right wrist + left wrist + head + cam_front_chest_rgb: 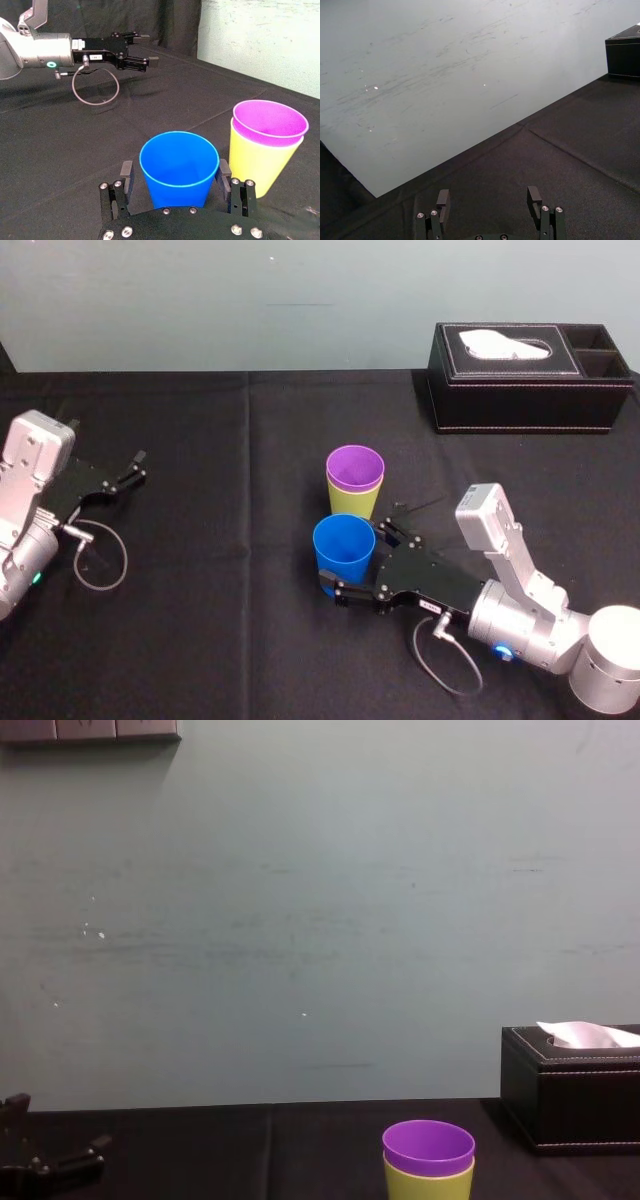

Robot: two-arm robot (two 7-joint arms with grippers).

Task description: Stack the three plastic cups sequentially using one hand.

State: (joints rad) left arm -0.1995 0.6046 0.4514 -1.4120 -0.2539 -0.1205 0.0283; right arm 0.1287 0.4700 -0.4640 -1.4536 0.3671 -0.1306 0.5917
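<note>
Right pincer [175,172] wide, straddling blue cup [344,550] standing on tabletop [200,620], apparently not clamped yet. Just beyond it, purple cup [270,122] sits nested in yellow-green cup [260,162], so blue is likely cup 3. Left pincer [135,465] open, parked well apart.

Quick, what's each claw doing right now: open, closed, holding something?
Left gripper: open, empty.
Right gripper: open, jaws either side of the blue cup, not clamped.
</note>
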